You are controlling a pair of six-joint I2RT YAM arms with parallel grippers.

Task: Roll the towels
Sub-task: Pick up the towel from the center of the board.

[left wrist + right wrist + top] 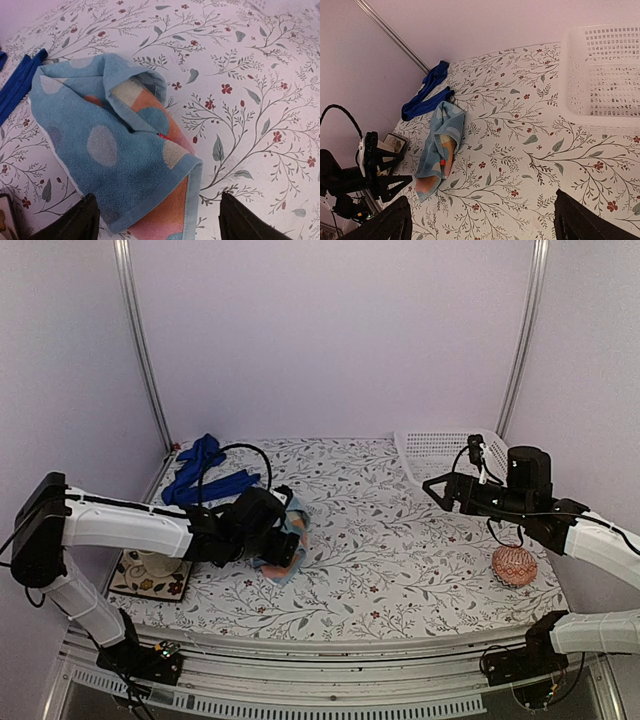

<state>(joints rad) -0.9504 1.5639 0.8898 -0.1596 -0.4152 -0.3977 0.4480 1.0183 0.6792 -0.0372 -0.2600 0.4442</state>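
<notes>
The light-blue towel (115, 145) lies loosely folded on the bench (260, 100). Its long axis runs away from the left tool (159, 212) and slants to the left in the wrist view, and the tool's empty fingers are spread either side of the towel's near end. The left arm is much the nearer: the right tool (432, 488), also spread and empty, hangs well apart, and the royal-blue towel (198, 472) lies crumpled at the back-left corner.
</notes>
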